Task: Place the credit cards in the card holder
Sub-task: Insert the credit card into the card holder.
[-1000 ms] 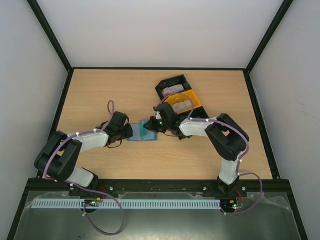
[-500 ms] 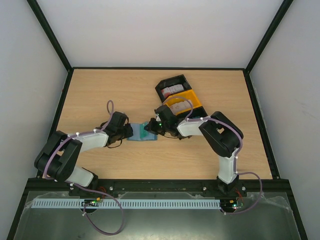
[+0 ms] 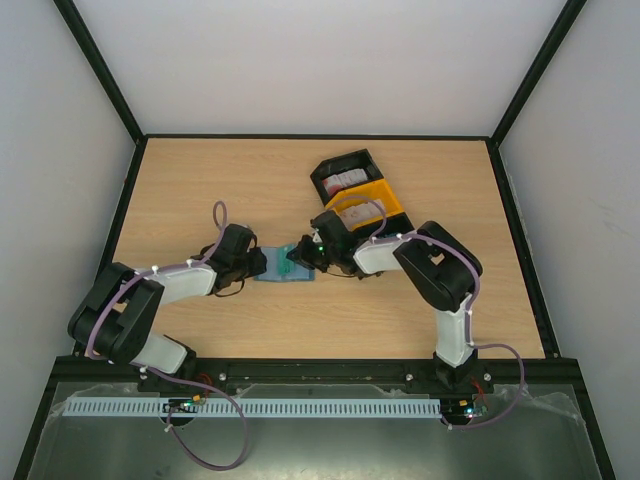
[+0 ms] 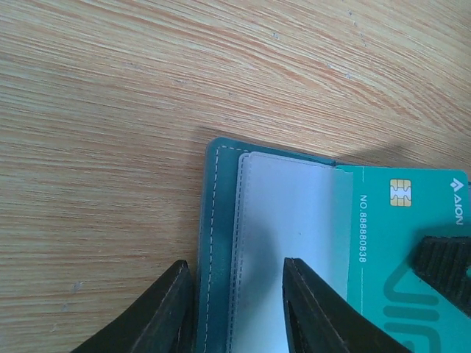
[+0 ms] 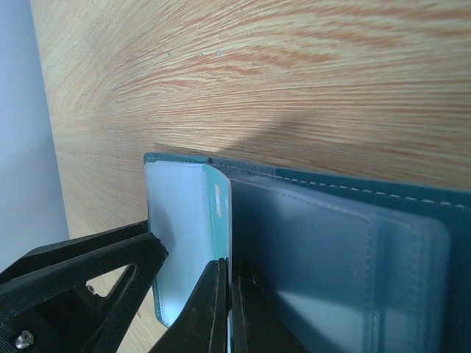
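Observation:
The card holder (image 3: 277, 271) lies open on the table between both arms, showing a teal stitched border (image 4: 218, 243) and a pale grey pocket (image 4: 287, 228). A teal credit card (image 4: 401, 243) with a gold chip has its edge tucked under that pocket. My right gripper (image 5: 229, 266) is shut on the card's thin edge (image 5: 224, 213), seen end-on beside the pale pocket (image 5: 180, 235). My left gripper (image 4: 234, 262) is open: one finger (image 4: 175, 309) stands just outside the wallet's border, the other (image 4: 309, 309) on the pocket. From above, the left gripper (image 3: 261, 262) and right gripper (image 3: 298, 254) meet over the wallet.
A black bin (image 3: 330, 172) and a yellow bin (image 3: 392, 205) stand behind the right arm, each holding more cards (image 3: 347, 179). The right gripper's ridged finger (image 4: 447, 265) shows in the left wrist view. Dark frame rails border the table.
My left jaws have spread a little wider. The right arm's elbow has swung slightly left, with the card kept at the wallet.

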Tool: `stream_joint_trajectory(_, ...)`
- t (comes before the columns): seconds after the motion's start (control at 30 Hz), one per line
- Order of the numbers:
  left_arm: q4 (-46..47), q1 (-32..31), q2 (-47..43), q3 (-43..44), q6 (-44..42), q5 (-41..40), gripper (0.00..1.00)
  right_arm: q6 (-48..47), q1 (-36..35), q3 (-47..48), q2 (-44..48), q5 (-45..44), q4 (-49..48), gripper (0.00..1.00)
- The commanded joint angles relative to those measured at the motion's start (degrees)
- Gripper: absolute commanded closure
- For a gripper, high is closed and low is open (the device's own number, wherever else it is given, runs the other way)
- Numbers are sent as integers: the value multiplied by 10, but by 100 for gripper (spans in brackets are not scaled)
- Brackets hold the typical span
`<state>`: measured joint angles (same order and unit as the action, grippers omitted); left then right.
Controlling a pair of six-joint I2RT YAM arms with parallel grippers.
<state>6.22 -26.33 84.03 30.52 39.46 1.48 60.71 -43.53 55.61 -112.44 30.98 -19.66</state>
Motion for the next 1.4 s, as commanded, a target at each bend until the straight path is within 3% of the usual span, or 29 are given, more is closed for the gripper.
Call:
stream_joint_trajectory(0.0, -25, 1, 3, -19, 7, 2, 64, 6, -6, -12, -31, -1, -9, 98)
stream_joint_trajectory(0.47, -18, 1, 7, -21, 4, 2, 64, 18, -28, 3, -55, 10, -10, 95)
stream_joint_trajectory(1.03, -16, 1, 4, -29, 7, 4, 64, 74, -33, -7, -64, -41, -50, 95)
stream_joint_trajectory(1.23, -3, 1, -4, -38, 3, 12, 64, 70, -41, 5, -70, -22, -52, 76)
stream_joint_trajectory(1.37, -6, 2, -15, -40, 4, 4, 64, 59, -42, -2, -49, -39, -32, 69)
